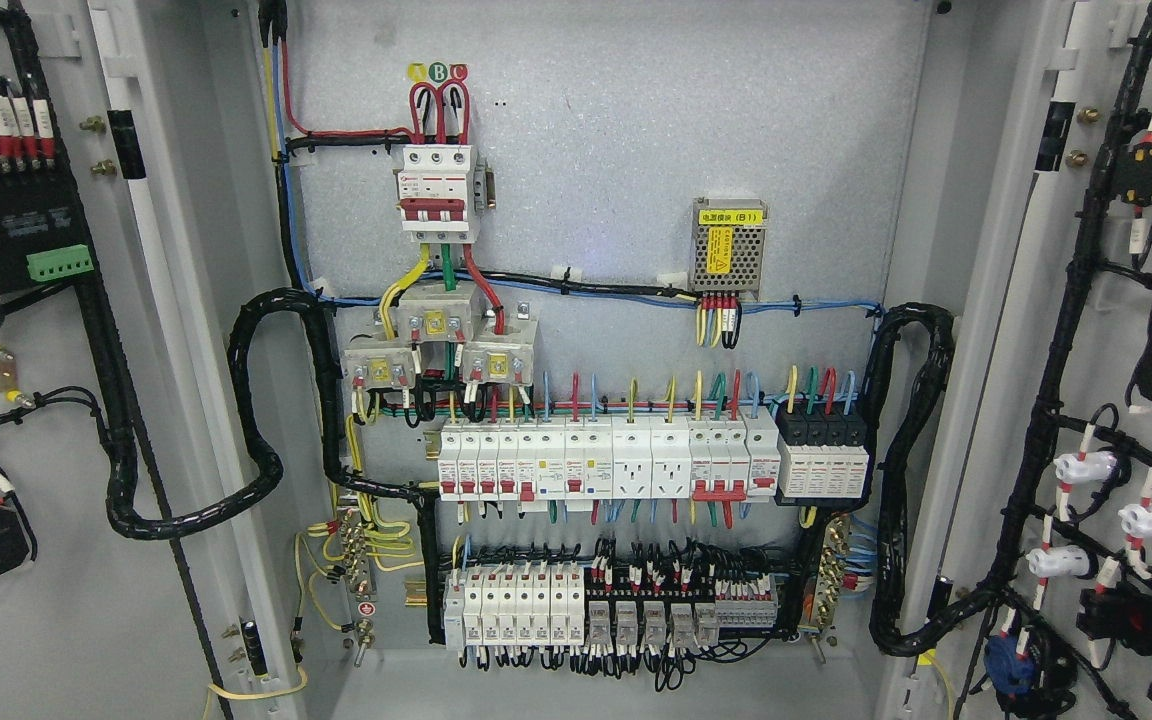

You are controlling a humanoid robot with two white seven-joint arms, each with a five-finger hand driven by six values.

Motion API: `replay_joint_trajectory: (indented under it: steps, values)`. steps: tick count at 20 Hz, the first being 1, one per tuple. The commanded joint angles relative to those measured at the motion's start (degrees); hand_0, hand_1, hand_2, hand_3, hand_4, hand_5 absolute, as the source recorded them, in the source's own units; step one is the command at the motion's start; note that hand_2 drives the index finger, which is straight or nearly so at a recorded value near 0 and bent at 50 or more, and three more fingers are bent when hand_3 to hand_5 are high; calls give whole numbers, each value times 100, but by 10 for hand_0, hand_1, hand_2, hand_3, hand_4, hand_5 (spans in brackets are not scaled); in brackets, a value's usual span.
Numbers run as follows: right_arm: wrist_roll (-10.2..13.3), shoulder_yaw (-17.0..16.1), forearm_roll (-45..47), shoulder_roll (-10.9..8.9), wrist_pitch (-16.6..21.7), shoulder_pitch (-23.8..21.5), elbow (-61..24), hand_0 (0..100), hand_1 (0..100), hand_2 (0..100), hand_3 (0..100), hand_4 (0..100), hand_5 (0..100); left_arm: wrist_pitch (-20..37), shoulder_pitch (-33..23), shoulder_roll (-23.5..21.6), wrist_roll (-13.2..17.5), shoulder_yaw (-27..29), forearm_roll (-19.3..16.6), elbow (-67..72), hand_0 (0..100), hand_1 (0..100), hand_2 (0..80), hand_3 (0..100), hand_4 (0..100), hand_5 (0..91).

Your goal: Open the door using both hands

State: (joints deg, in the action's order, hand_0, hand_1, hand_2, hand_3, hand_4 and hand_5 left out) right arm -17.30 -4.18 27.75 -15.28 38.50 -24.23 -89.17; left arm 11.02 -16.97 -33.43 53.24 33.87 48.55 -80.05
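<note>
Both grey cabinet doors wide open

We see a back panel of grey metal with a fine speckled, matt finish, and doors of smooth painted metal; the switches look like glossy white plastic, the cable wrap ribbed black plastic, the small box perforated bare metal

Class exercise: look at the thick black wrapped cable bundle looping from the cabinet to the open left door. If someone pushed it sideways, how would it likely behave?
The black cable bundle would probably flex rather than stay rigid, since it already hangs in a loose S-curve. It likely springs back somewhat, being many wires bound in spiral wrap. It seems fixed at both ends, at the left door and in the cabinet, so only its middle should shift.
</note>
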Motion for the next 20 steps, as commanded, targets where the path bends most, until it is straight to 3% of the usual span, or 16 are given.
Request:
replay_joint_trajectory:
  steps: [1,16,20]
  values:
    - [16,-22,2,-2,0,32,48,219,0,0,0,0,0,-21,176,-383,55,23,14,823,289,0,28,28,33,0]
    - [34,40,-33,25,0,102,40,219,0,0,0,0,0,-21,589,-392,82,-100,5,1026,289,0,28,28,33,0]
    - [69,189,-77,69,-254,278,5,219,0,0,0,0,0,-30,598,-401,82,-100,5,982,289,0,28,28,34,0]
